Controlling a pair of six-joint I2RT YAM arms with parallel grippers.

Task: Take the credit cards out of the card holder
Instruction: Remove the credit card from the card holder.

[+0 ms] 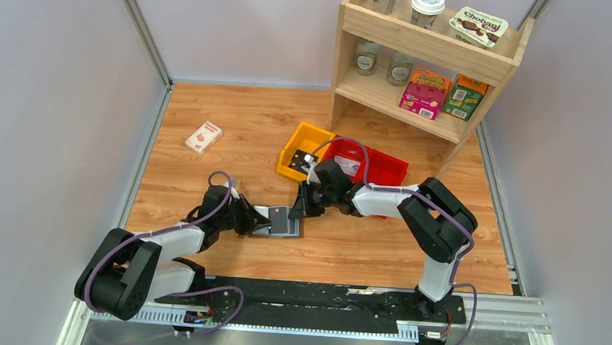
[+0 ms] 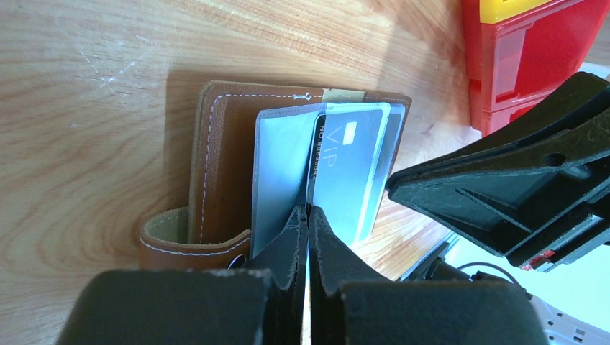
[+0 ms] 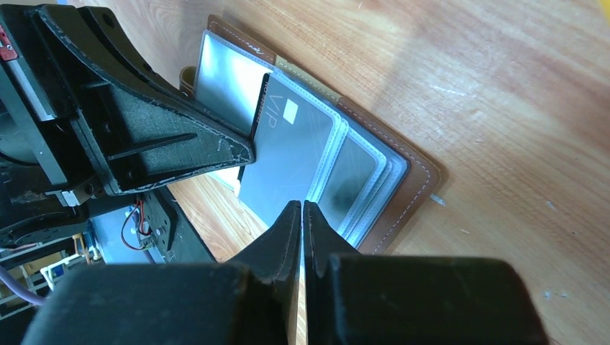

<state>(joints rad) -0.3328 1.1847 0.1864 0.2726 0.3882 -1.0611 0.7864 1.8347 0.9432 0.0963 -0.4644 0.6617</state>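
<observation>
My left gripper (image 2: 308, 215) is clamped shut on the holder (image 1: 284, 221), which lies open near centre. My right gripper (image 3: 302, 208) is all but shut at the card (image 3: 288, 144) edge, hold unclear. It may slip off or drag the sleeve.

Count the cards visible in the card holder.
1: a dark VIP card, tucked into the open card holder. The holder's other clear pockets overlap each other, so more cards may be hidden.

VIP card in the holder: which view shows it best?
Right wrist: the VIP card fills the middle, lettering and chip plain. Left wrist shows it narrower, foreshortened. Top external: just the tiny card holder, card indistinct.
</observation>
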